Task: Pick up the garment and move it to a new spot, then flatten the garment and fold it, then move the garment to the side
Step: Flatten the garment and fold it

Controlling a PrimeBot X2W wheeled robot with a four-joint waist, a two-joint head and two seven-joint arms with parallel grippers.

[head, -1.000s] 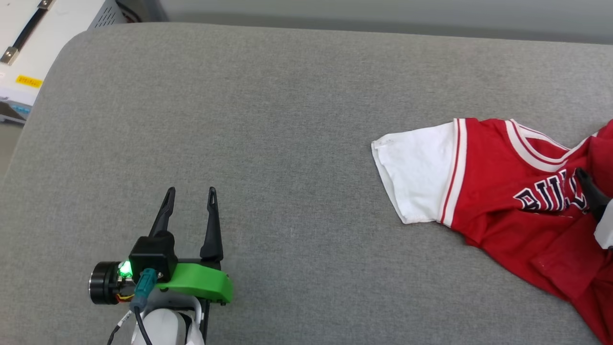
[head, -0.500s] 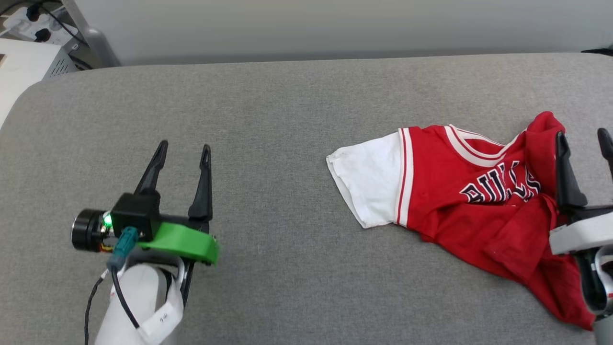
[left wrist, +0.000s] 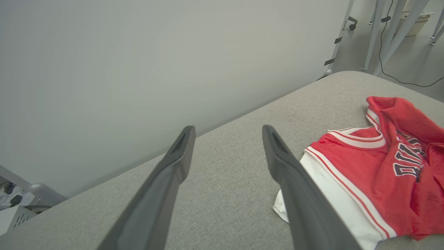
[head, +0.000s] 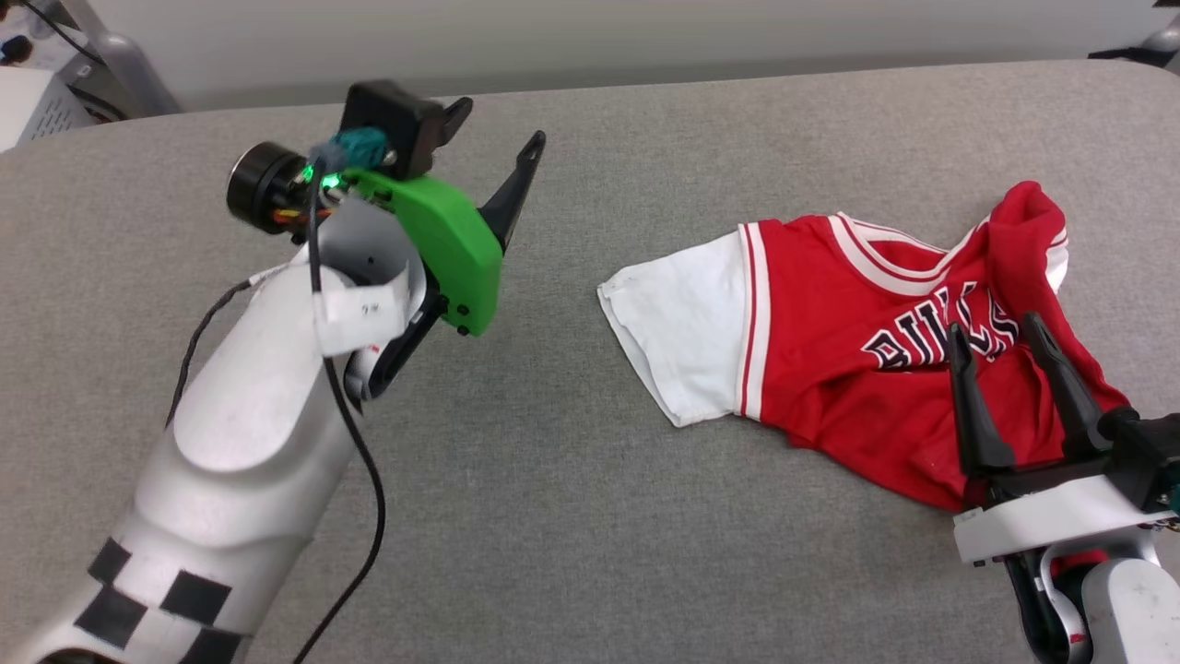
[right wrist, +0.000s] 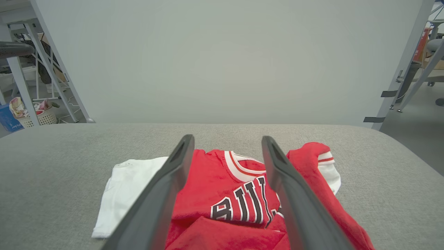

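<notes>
grey fabric surface point(head: 590, 516), pale wall point(right wrist: 222, 62) behind, wicker basket point(right wrist: 39, 118) on floor

R gripper point(right wrist: 227, 139) fingers apart, over crumpled red garment point(right wrist: 208, 184) on grey surface point(right wrist: 52, 156); white sleeve point(right wrist: 119, 194) at view's left.

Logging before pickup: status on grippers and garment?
Left gripper open, apart from garment. Right gripper open over garment, nothing held. Garment crumpled on grey pad. No obstruction seen.

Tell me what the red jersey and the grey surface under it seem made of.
Garment: soft matte knit fabric, maybe cotton or polyester; it lies limp in folds. Surface: grey woven upholstery cloth, matte, fine weave visible; rounded edges suggest padding.
</notes>
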